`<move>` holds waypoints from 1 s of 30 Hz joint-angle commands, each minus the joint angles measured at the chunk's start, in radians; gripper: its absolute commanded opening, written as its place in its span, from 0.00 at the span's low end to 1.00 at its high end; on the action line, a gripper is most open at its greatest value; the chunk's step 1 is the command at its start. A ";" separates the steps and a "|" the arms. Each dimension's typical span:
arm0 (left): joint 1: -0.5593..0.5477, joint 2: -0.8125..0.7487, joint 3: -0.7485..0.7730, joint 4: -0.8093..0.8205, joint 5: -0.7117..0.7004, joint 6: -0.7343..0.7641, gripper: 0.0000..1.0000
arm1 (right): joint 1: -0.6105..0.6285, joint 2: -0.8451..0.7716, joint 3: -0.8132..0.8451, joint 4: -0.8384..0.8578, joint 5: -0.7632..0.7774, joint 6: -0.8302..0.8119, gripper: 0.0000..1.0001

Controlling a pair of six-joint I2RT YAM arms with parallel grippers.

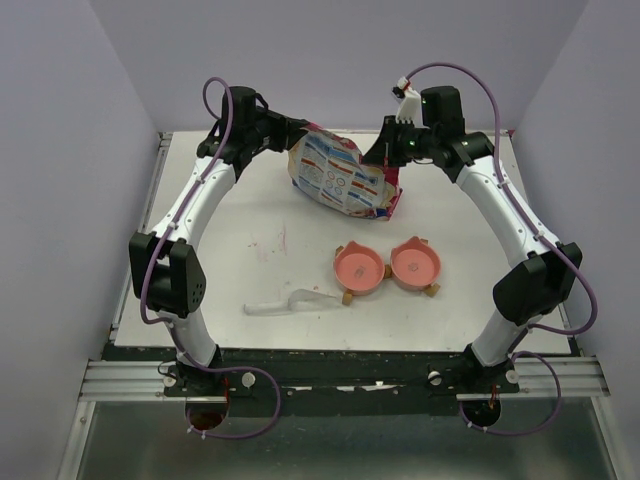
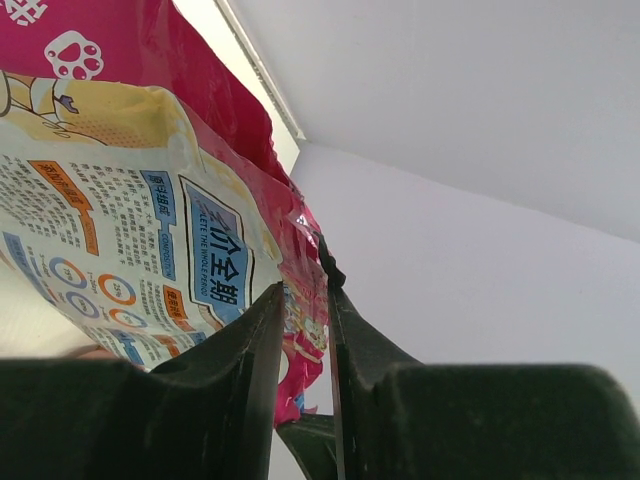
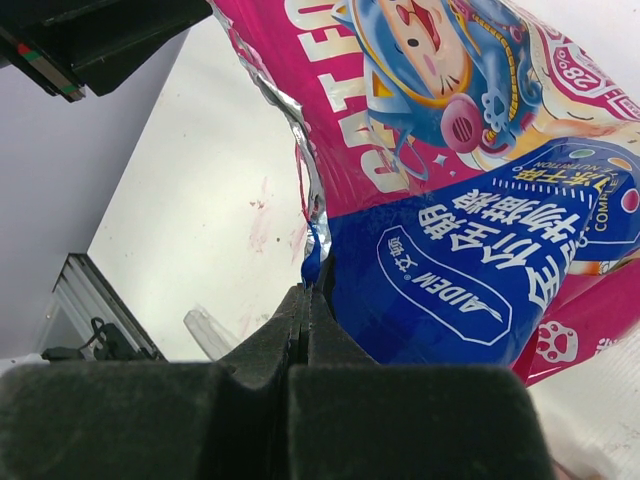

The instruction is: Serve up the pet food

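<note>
No kibble is visible, presumably inside the cat food bag (image 1: 338, 175), held up at the far side of the table (image 1: 250, 235), left gripper (image 2: 305, 300) pinching one edge, right gripper (image 3: 305, 293) clamped on its torn mouth; pouring step, I judge, so next it needs carrying over and tipping into the pink cat-eared bowls (image 1: 386, 268).

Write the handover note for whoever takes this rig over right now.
Left gripper: jaws shut on one edge of the bag.
Right gripper: jaws shut on the bag's torn foil edge.
Bag is held between both arms at the far side of the table; no pet food visible.
Twin pink bowls sit near centre, apparently empty; a clear scoop lies beside them, on the left arm's side.
Done: bag gripped. Left: pet food into the bowls.
</note>
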 commanded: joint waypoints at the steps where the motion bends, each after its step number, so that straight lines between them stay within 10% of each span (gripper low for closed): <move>1: -0.005 0.015 -0.002 -0.025 -0.036 0.004 0.31 | 0.018 0.007 0.040 -0.028 -0.029 0.004 0.00; 25: -0.021 0.100 0.127 -0.133 -0.045 0.082 0.27 | 0.070 0.054 0.111 -0.088 0.028 -0.030 0.00; 30: -0.022 0.066 0.076 -0.129 -0.033 0.116 0.13 | 0.087 0.100 0.220 -0.119 0.100 -0.024 0.26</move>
